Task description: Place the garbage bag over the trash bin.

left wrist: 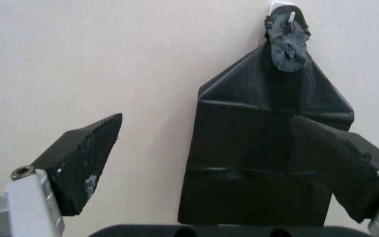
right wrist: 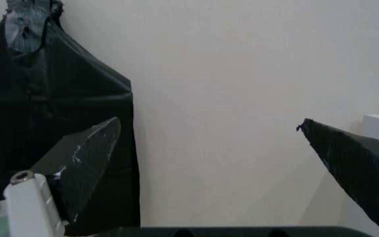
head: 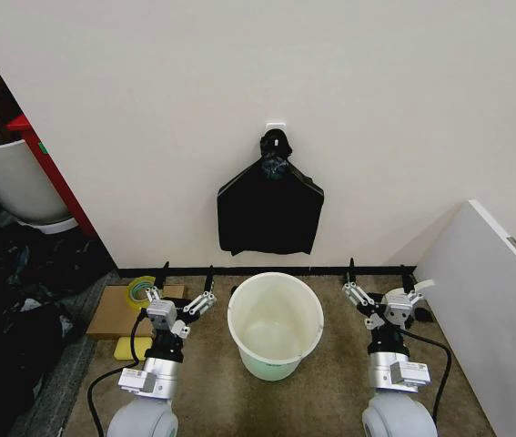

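Observation:
The cream-white trash bin [head: 276, 276] stands open and empty on the floor in front of me, between my two arms. The garbage bag is in view. It is a flat black bundle [head: 269, 217] with a knotted top and hangs from a white hook on the wall just behind the bin; the same bundle [left wrist: 262, 163] faces the left wrist camera, and its edge [right wrist: 51, 103] appears in the right wrist view. My left gripper [head: 187, 278] [left wrist: 206, 118] is open to the left of the bin. To the bin's right my right gripper [head: 378, 273] [right wrist: 208, 122] is open too. Both hold nothing.
A white panel [head: 490, 291] leans at the right. At the left stand a large white tub [head: 12, 182] and a red frame [head: 53, 173], with dark clutter on the floor. A cardboard box [head: 116, 314] with a tape roll [head: 140, 290] lies beside my left arm.

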Motion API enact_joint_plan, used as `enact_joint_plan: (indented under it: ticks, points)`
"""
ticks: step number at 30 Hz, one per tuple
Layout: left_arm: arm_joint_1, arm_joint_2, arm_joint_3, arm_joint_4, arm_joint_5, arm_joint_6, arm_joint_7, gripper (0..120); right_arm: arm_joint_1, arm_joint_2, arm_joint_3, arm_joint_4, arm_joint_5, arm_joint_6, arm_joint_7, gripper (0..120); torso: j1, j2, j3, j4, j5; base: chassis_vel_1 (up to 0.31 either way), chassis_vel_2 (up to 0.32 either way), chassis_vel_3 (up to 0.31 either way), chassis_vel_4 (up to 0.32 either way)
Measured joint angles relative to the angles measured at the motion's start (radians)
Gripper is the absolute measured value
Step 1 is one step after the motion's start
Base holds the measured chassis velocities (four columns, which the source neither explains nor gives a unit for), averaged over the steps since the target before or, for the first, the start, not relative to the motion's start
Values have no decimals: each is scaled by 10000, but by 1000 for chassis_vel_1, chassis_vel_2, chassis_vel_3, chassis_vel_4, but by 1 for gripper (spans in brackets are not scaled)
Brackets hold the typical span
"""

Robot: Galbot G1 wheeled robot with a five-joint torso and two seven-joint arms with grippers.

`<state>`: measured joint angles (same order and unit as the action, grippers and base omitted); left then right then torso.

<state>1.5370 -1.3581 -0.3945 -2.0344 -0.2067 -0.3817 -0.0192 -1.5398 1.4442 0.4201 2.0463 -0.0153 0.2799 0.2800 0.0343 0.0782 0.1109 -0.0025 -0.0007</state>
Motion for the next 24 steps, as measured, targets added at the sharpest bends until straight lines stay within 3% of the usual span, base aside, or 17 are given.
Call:
enact_joint_plan:
  ticks: [24]
  points:
    - [-147,174,-59,99,-98,50,11,100,543,178,497,-863,-1821,1593,-501,100,1,0,0,0,0,0,0,0,0]
